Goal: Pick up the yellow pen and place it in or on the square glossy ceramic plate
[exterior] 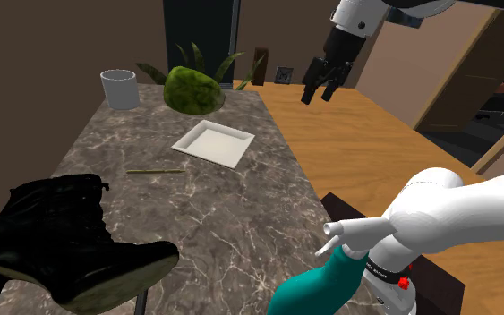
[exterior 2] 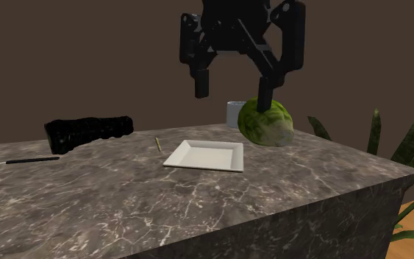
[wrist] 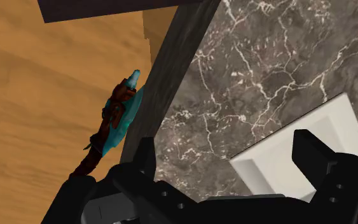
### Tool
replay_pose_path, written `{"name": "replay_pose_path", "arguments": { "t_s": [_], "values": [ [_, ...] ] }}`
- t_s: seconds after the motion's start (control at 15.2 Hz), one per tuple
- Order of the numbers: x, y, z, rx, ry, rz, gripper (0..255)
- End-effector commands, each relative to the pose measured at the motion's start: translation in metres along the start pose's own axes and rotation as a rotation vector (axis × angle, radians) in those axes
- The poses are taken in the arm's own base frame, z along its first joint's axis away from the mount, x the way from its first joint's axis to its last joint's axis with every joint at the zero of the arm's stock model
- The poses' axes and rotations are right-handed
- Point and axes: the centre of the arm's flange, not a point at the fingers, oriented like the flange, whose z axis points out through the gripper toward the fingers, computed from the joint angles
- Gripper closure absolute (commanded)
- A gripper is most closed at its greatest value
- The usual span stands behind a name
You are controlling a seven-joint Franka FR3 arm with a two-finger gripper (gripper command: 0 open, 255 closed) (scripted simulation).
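While it hangs high above the table (exterior: 223, 224), gripper (exterior: 319, 97): jaws wide apart, nothing between them.
Under gripper (wrist: 228, 149): wrist view looks down on the table (wrist: 247, 76) edge; a plate (wrist: 323, 127) corner shows beyond the jaws, wood floor (wrist: 44, 83) past the edge.
Gripper (exterior 2: 232, 97) height: well clear of everything on the table (exterior 2: 198, 213).
Plate (exterior: 212, 143): white, square, flat on the dark marbled top.
Pen (exterior: 156, 170): thin, yellowish-olive, lying flat on the table, near the plate (exterior 2: 205, 155) but apart from it, on the side toward the boot; well apart from the gripper.
Pen (exterior 2: 158, 144), second exterior view: just left of the plate's far corner.
Green lump (exterior: 192, 89): leafy-looking, rounded, beyond the plate, not touching it.
Cup (exterior: 119, 88): white, upright, at the shoulder view's left of the green lump (exterior 2: 266, 123).
Boot (exterior: 62, 237): black, at the table's end away from the cup.
Spray bottle (exterior: 326, 282): teal, beside the stand.
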Motion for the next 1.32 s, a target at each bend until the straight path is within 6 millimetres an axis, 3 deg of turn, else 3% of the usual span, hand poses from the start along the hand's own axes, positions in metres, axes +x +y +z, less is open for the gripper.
{"name": "replay_pose_path", "arguments": {
  "t_s": [0.0,0.66,1.25],
  "values": [
    [0.000,0.000,0.000,0.000,0.000,0.000,0],
    [0.086,-0.092,0.052,-0.004,-0.044,-0.318,0],
    [0.134,-0.195,0.102,-0.008,-0.084,-0.604,0]
  ]
}}
